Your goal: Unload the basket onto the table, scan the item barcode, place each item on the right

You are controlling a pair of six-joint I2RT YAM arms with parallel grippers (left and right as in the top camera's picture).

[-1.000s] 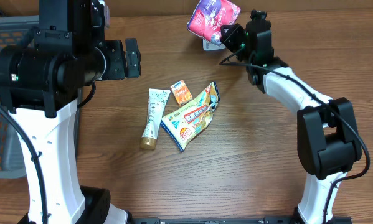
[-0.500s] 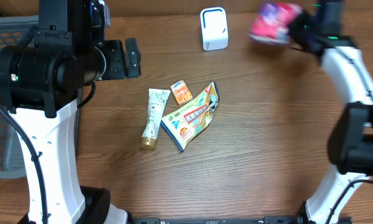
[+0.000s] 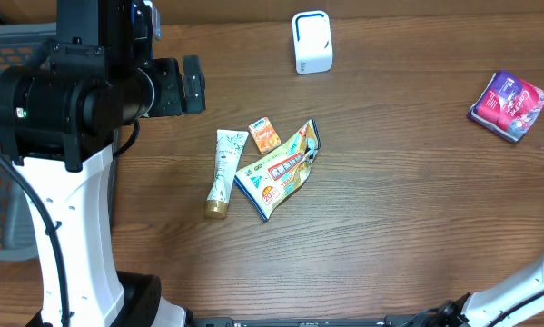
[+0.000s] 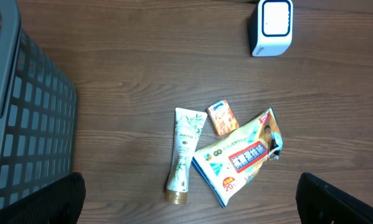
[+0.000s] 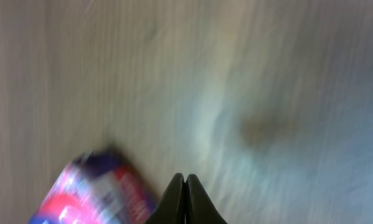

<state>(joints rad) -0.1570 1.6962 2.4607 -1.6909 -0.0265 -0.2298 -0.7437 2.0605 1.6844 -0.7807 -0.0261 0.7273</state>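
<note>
The item, a purple and pink packet [image 3: 509, 104], lies on the wooden table near the right edge, with no gripper on it. The right wrist view shows it blurred [image 5: 89, 193] just left of my right gripper [image 5: 185, 185], whose jaws are pressed together with nothing between them. The white barcode scanner [image 3: 311, 41] stands at the table's far edge, also seen in the left wrist view as the scanner [image 4: 271, 26]. My left gripper [image 3: 192, 84] hovers high at the left, and the left gripper [image 4: 189, 202] stands wide open and empty.
A white tube [image 3: 223, 171], a small orange box [image 3: 264, 134] and a yellow and blue wipes pack [image 3: 281, 173] lie together mid-table. A grey mesh basket [image 4: 18, 124] sits at the left. Part of the right arm [image 3: 526, 291] shows at the bottom right.
The right arm swung from the scanner to the right with the purple packet. The packet now lies on the table and the right gripper has left the overhead view. The left arm stayed still.
</note>
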